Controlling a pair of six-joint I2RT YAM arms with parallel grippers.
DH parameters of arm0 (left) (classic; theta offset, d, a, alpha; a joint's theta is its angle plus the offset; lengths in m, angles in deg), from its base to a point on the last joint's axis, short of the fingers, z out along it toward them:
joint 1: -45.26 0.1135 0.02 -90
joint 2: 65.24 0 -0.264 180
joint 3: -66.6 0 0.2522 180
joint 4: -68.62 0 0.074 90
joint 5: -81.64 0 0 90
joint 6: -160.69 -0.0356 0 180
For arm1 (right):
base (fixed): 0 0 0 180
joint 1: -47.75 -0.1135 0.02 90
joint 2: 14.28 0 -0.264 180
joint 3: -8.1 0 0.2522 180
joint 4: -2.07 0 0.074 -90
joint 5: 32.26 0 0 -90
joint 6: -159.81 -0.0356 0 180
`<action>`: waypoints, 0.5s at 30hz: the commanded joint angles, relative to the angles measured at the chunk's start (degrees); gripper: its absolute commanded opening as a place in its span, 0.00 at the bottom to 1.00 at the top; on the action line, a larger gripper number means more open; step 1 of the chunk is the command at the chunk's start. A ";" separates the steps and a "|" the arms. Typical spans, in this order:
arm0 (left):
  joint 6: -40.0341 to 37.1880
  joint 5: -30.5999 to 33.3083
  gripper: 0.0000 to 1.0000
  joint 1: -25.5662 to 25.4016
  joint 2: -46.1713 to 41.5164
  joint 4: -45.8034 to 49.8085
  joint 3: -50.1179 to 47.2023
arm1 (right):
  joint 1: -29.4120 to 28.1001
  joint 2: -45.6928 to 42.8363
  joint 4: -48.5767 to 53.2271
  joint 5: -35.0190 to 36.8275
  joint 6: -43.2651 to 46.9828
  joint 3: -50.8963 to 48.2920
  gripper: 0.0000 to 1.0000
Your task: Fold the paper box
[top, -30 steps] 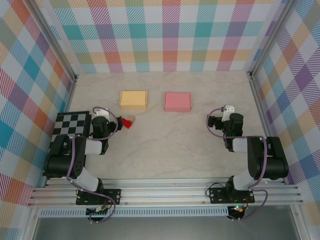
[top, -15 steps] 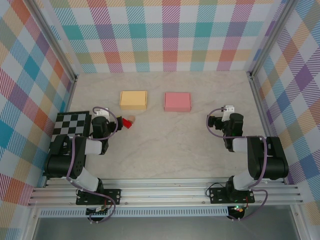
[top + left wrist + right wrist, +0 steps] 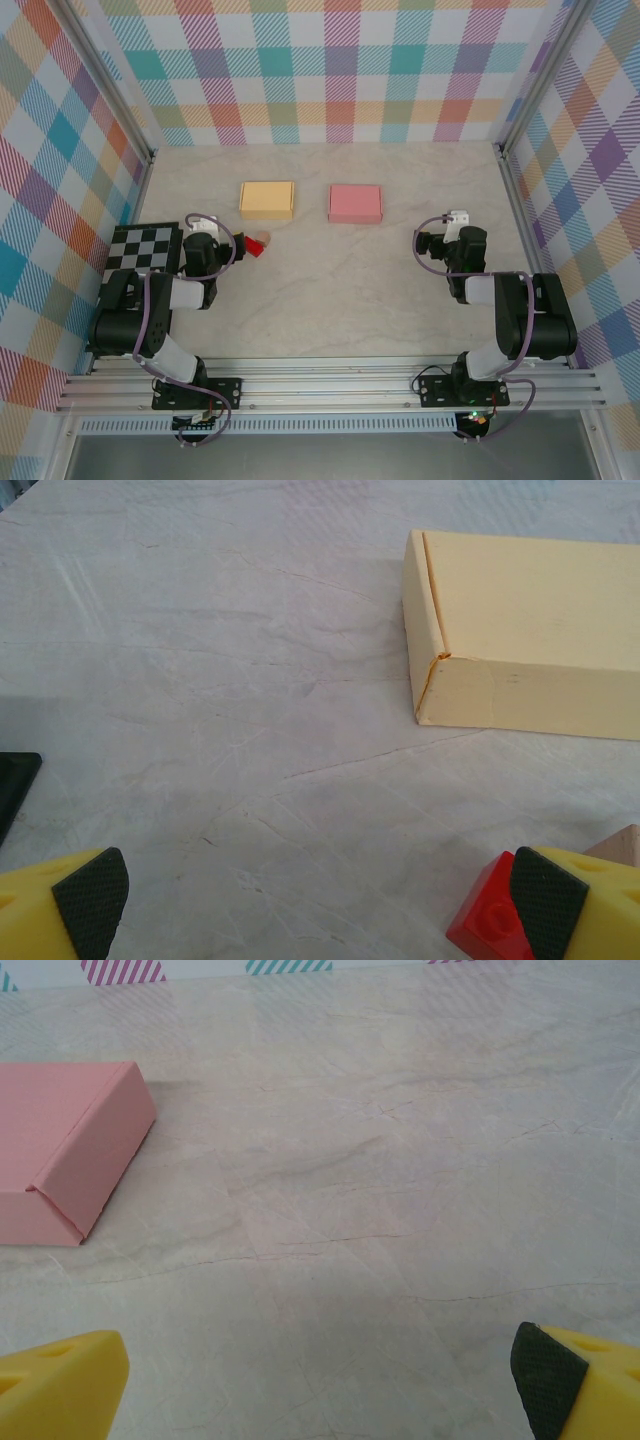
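- Yellow paper box (image 3: 267, 199) is lying flat and folded shut toward the far edge of the tabletop (image 3: 330, 300), left of centre.
- Pink paper box (image 3: 355, 203) is lying near it to the right, the two apart.
- Left gripper (image 3: 320, 905) is hovering near the left edge, fingers spread wide and gripping nothing. The yellow box is sitting ahead of it, to its right.
- Red block (image 3: 488, 920) is sitting just beside its right fingertip.
- Right gripper (image 3: 315, 1385) is hovering toward the right edge, fingers wide apart and empty, with the pink box ahead on its left.
- Checkered board (image 3: 145, 247) is lying at the left edge.
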 commanded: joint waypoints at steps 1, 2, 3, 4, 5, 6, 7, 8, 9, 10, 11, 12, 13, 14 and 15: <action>0.11 -0.65 1.00 -0.04 -0.28 0.09 0.49 | -0.07 0.08 -0.33 -1.12 -0.84 0.82 1.00; 0.12 -0.62 1.00 -0.01 -0.39 0.05 0.49 | -0.10 0.07 -0.37 -1.07 -0.84 0.82 1.00; 0.11 -0.60 1.00 -0.04 -0.39 0.07 0.49 | -0.09 0.05 -0.37 -1.10 -0.84 0.82 1.00; 0.12 -0.60 1.00 -0.02 -0.39 0.06 0.49 | -0.06 0.07 -0.37 -1.10 -0.84 0.82 1.00; 0.12 -0.60 1.00 0.01 -0.39 0.09 0.48 | -0.10 0.09 -0.36 -1.12 -0.80 0.82 1.00; 0.19 -0.63 1.00 -0.01 -0.44 0.04 0.49 | -0.08 0.07 -0.37 -1.14 -0.79 0.82 1.00; 0.14 -0.61 1.00 0.00 -0.39 0.04 0.49 | -0.06 0.04 -0.37 -1.06 -0.82 0.82 1.00; 0.20 -0.83 1.00 -0.02 -0.25 0.36 0.75 | -0.10 0.04 -0.37 -1.14 -0.84 0.82 1.00; 0.37 -1.54 1.00 0.35 -0.09 1.19 1.17 | -0.06 0.07 -0.37 -1.12 -0.80 0.80 1.00; 0.32 -1.78 1.00 0.42 0.03 1.49 1.44 | -0.09 0.04 -0.31 -1.12 -0.84 0.82 1.00; 0.29 -1.78 1.00 0.40 0.05 1.50 1.48 | -0.08 0.01 -0.37 -1.13 -0.84 0.82 1.00; 0.18 -1.87 1.00 0.40 -0.04 1.21 1.23 | -0.09 0.06 -0.37 -1.10 -0.84 0.81 1.00; -0.02 -2.07 1.00 0.45 -0.04 0.90 1.05 | -0.10 0.07 -0.37 -1.12 -0.84 0.82 1.00; 0.02 -2.31 1.00 0.42 -0.13 0.82 1.02 | -0.02 0.06 -0.37 -1.11 -0.84 0.79 1.00; 0.04 -2.41 1.00 0.45 -0.17 0.73 0.89 | -0.10 0.08 -0.34 -1.12 -0.84 0.82 1.00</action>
